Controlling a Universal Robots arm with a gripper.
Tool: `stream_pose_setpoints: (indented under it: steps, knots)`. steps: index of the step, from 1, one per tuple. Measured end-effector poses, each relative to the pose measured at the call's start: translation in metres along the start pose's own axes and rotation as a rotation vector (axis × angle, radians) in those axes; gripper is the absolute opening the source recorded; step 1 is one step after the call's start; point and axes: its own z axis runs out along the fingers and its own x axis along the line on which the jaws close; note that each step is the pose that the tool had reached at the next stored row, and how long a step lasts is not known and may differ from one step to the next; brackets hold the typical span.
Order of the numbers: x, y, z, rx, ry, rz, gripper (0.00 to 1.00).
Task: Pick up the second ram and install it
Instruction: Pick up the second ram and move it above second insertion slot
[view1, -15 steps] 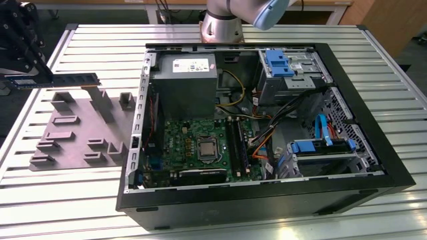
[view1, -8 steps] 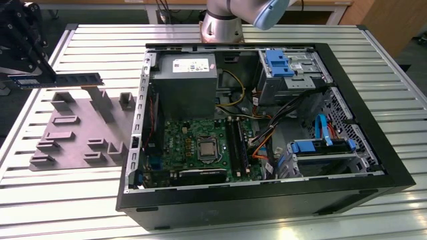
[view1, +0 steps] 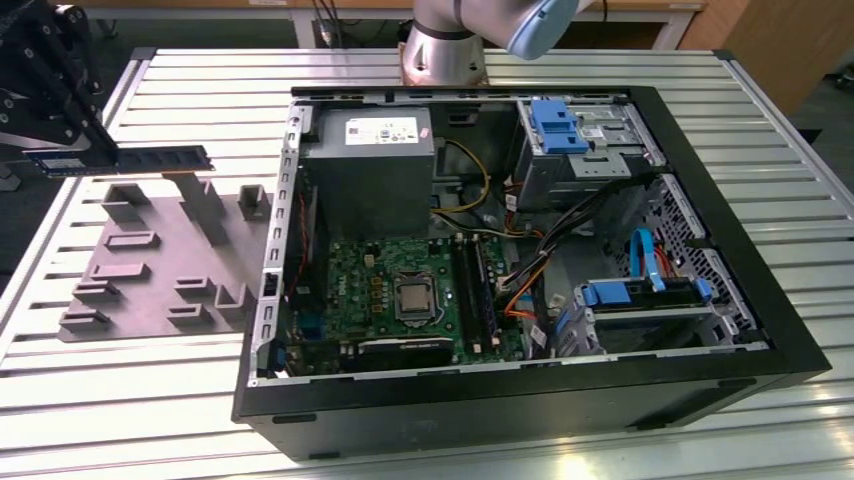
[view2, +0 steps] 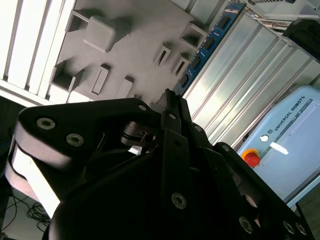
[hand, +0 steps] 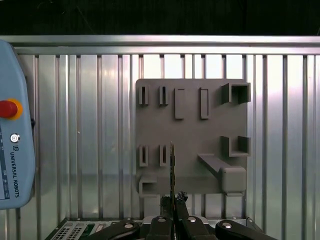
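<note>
The second ram (view1: 154, 157), a dark circuit-board stick, is hanging level in the air above the grey moulded tray (view1: 154, 265), which is lying on the slatted bench (view1: 160, 75) near the bench's edge at the exterior view's left. The pincer (view1: 64, 152) is pinching the stick near its middle. In the first wrist view it is showing edge-on, running out from between the black fingers (hand: 187, 224). Just beside the tray, an open computer case (view1: 534, 410) is lying on its side over the bench's middle, its green motherboard (view1: 387, 270) facing up. A pale blue teach pendant (hand: 12, 145) is lying on the bench, well apart from the tray.
</note>
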Motion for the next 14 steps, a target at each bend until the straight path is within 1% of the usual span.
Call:
stream_pose_setpoints:
  steps: [14]
  knots:
    - [-0.0001,-0.0063,0.0002,0.0001,-0.0001,0.000,0.14]
